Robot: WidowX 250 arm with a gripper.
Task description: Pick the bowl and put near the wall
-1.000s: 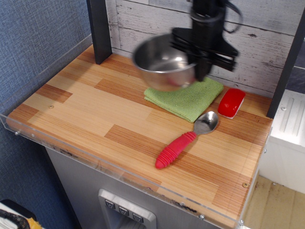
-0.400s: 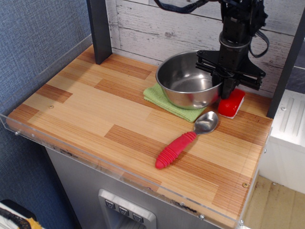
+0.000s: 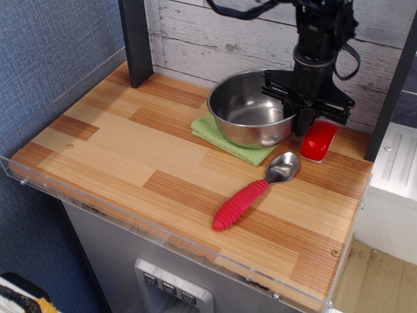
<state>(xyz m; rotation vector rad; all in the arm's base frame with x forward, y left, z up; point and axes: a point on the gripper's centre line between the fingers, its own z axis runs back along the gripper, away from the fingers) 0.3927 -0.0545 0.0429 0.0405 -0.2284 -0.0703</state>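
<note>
My gripper (image 3: 301, 112) is clamped on the right rim of the bowl (image 3: 251, 107), which rests on the green cloth (image 3: 228, 139) close to the wall (image 3: 221, 32) at twelve o'clock. At the bowl's four o'clock I see a red block (image 3: 318, 140), and at five the spoon (image 3: 254, 188) on the table (image 3: 130, 150).

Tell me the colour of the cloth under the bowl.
Green: the cloth beneath the steel bowl, seen in the observation.image view.
</note>
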